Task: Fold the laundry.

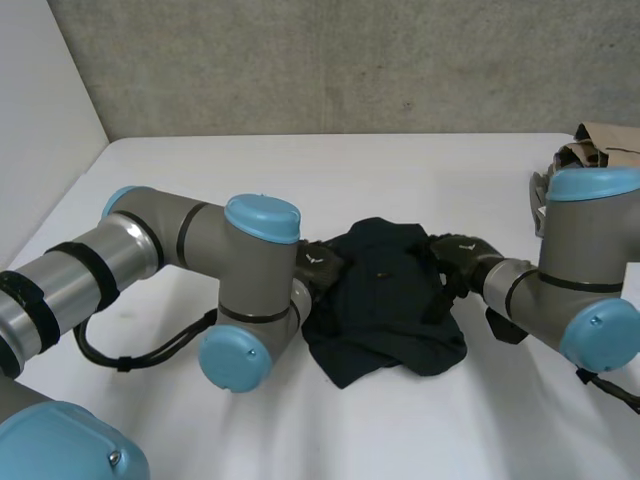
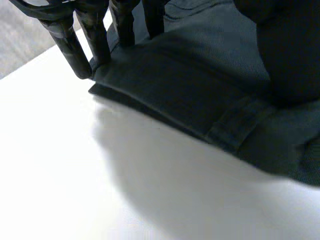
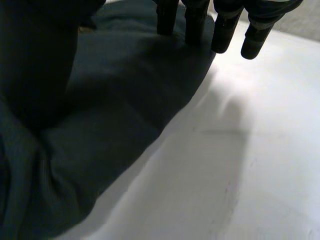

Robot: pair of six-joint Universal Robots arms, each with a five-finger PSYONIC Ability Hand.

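White bench (image 1: pixel 330 420) surface, grey wall (image 1: pixel 350 60) behind. A dark garment (image 1: pixel 385 300) lies crumpled at mid-bench, between the two arms.

Left hand (image 1: pixel 318 268): positioned at the garment's left edge. Its fingers (image 2: pixel 70 47) are straight and apart, tips down on a doubled hem where cloth meets bench.

Right hand (image 1: pixel 460 258): positioned at the opposite edge. Its fingers (image 3: pixel 223 35) are likewise straight and spread, some tips on the cloth and some just off it on the bench.

Neither hand is seen gripping cloth.

Step in hand, by judgement: securing both side edges before spreading the garment flat. To do it well:
- Slide the fingertips under a single layer, not the doubled hem.
- Close the thumb on the cloth before lifting.
- Draw both hands apart evenly, so that the bunched middle opens without twisting.

A pile of clothes (image 1: pixel 600 150) sits well apart, at the far right of the bench.
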